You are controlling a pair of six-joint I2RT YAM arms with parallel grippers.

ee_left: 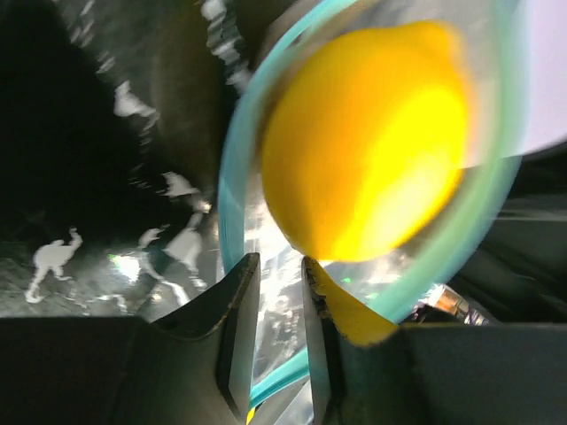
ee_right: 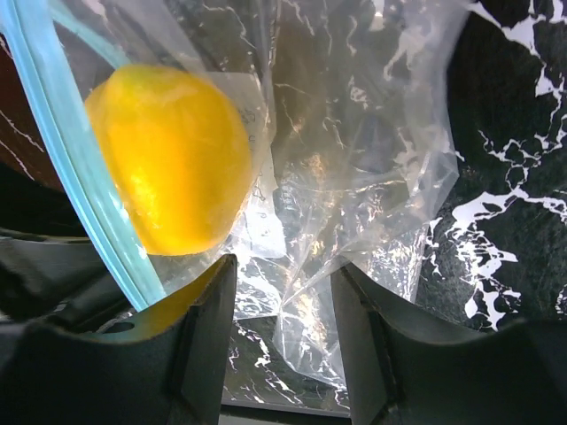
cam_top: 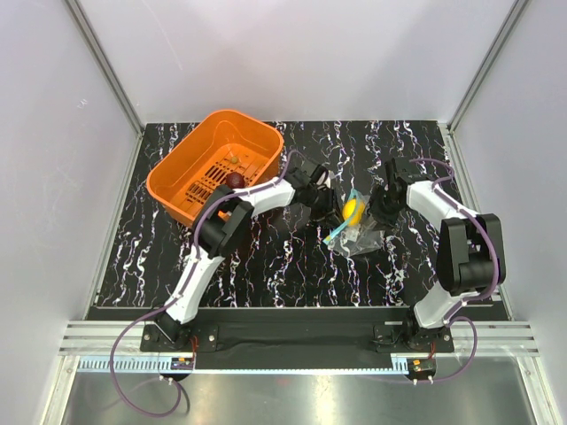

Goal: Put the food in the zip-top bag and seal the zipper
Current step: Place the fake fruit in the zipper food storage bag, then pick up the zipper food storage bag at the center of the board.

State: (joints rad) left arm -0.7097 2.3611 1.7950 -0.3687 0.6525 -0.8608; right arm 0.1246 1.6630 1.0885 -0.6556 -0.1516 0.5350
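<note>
A yellow fruit (cam_top: 353,210) sits in the mouth of the clear zip-top bag (cam_top: 363,237) at the table's middle. In the left wrist view the fruit (ee_left: 363,142) is ringed by the light-blue zipper (ee_left: 232,177). My left gripper (cam_top: 324,198) (ee_left: 279,261) has its jaws nearly together, with the bag's film and zipper strip between them. My right gripper (cam_top: 383,207) (ee_right: 283,266) is open at the bag's right side, with crumpled film (ee_right: 354,133) between its fingers. The fruit (ee_right: 168,159) and zipper (ee_right: 71,159) lie to its left. A dark reddish-purple fruit (cam_top: 235,180) lies in the basket.
The orange slotted basket (cam_top: 177,164) stands at the back left, beside the left arm's elbow. The table is black marble-patterned (cam_top: 292,257), with white walls on three sides.
</note>
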